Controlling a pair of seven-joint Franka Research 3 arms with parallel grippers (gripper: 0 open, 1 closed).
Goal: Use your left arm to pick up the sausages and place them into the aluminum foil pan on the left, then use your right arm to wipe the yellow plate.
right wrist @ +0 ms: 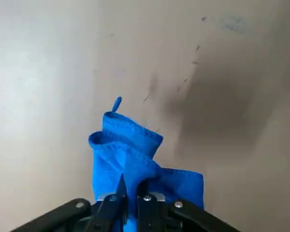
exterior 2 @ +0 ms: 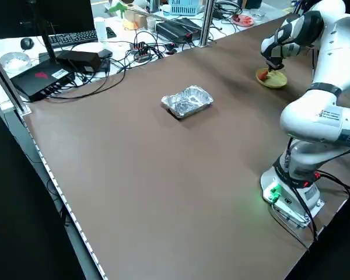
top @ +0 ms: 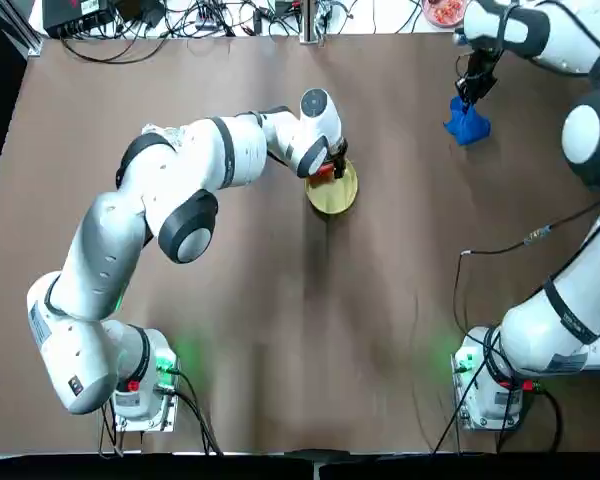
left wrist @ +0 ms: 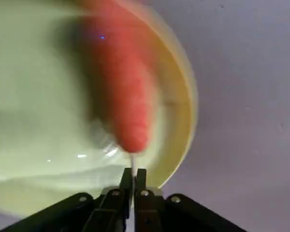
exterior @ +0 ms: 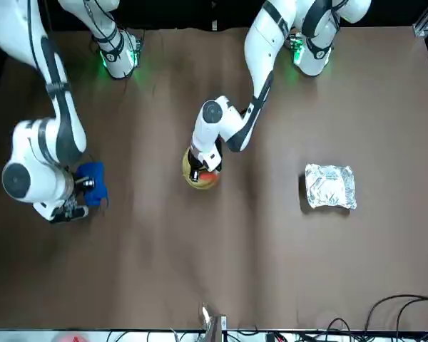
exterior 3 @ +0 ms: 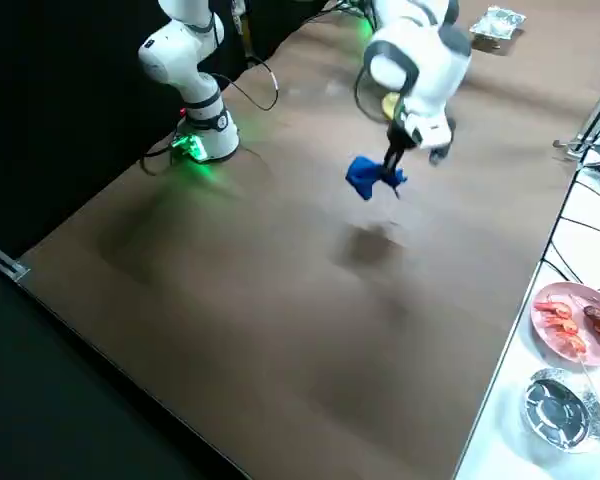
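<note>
One orange-red sausage (left wrist: 123,92) is over the yellow plate (left wrist: 34,121) near mid-table. My left gripper (left wrist: 134,170) is down at the plate (top: 335,195), its fingers shut with a thin pale tip of the sausage (top: 324,172) running between them. The crinkled aluminum foil pan (exterior: 330,187) sits apart on the left side of the table (exterior 2: 188,101). Far back on the right, my right gripper (top: 472,98) is shut on a blue cloth (right wrist: 130,154), which hangs above the tabletop (exterior 3: 375,178).
Cables, a keyboard and boxes (exterior 2: 58,64) crowd the bench beyond the far edge. A pink plate of food (exterior 3: 577,318) and a round foil dish (exterior 3: 558,408) sit off the table. Bare brown tabletop lies between plate and pan.
</note>
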